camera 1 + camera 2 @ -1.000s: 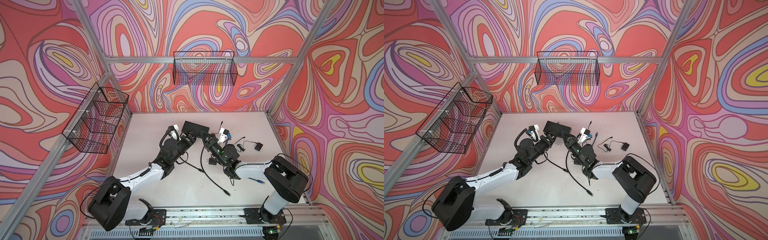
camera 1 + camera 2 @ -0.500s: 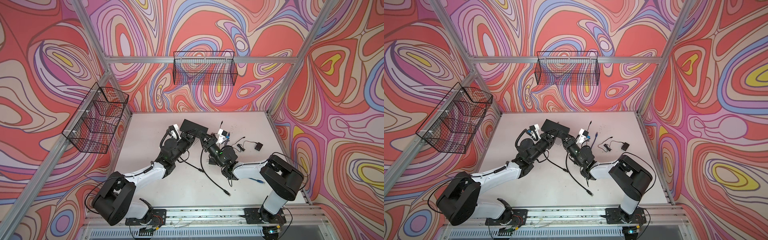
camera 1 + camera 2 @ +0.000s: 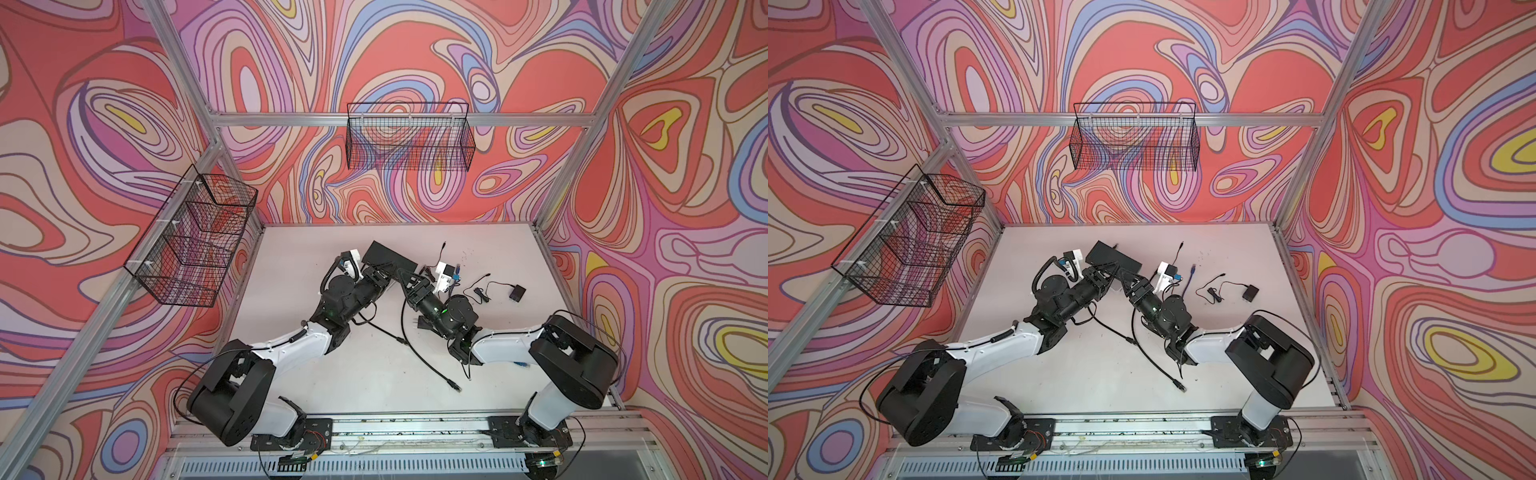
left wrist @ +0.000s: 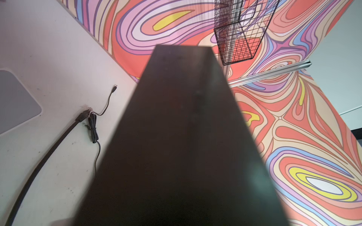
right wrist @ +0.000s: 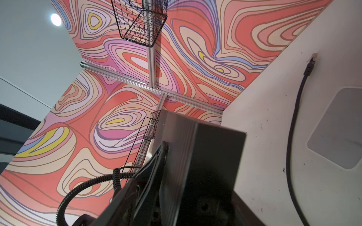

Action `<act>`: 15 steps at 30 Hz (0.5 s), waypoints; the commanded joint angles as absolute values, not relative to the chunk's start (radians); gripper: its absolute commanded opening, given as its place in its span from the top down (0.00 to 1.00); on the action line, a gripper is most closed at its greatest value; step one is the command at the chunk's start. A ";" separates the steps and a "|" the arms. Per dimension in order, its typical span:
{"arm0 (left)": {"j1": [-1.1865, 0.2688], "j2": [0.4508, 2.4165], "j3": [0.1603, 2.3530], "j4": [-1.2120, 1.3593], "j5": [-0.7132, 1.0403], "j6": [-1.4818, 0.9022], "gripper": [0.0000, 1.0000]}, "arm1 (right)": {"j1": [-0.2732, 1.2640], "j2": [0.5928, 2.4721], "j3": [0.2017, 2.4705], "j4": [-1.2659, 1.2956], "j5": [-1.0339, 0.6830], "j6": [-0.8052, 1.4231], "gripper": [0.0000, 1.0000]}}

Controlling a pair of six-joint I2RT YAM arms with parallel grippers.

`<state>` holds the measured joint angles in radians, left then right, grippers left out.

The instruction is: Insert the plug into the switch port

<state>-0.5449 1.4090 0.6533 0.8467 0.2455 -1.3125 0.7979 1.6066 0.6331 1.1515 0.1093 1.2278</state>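
Left wrist view: black switch [image 4: 186,137] clamped by left gripper [image 3: 380,275]; in a top view right gripper [image 3: 404,275] at switch's 5 o'clock, grip unclear.

Robot lab cell: aluminium frame [image 3: 291,119], patterned walls [image 3: 415,50]

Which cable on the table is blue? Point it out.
The short cable by the right arm; the long cable and the adapter cord are black.
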 commanded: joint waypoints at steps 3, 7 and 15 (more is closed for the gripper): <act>-0.521 1.360 0.673 0.773 0.353 -1.289 0.87 | 0.762 1.465 0.653 0.797 0.075 1.123 0.26; -0.505 1.339 0.697 0.703 0.419 -1.271 0.87 | 0.718 1.421 0.643 0.715 0.004 1.103 0.24; -0.494 1.343 0.731 0.655 0.514 -1.255 0.87 | 0.646 1.404 0.665 0.624 -0.176 1.069 0.30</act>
<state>-0.4976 1.3628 0.6861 0.6506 0.4511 -1.2747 0.6594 1.4200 0.6395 0.6777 -0.0803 1.1042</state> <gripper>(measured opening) 0.274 0.713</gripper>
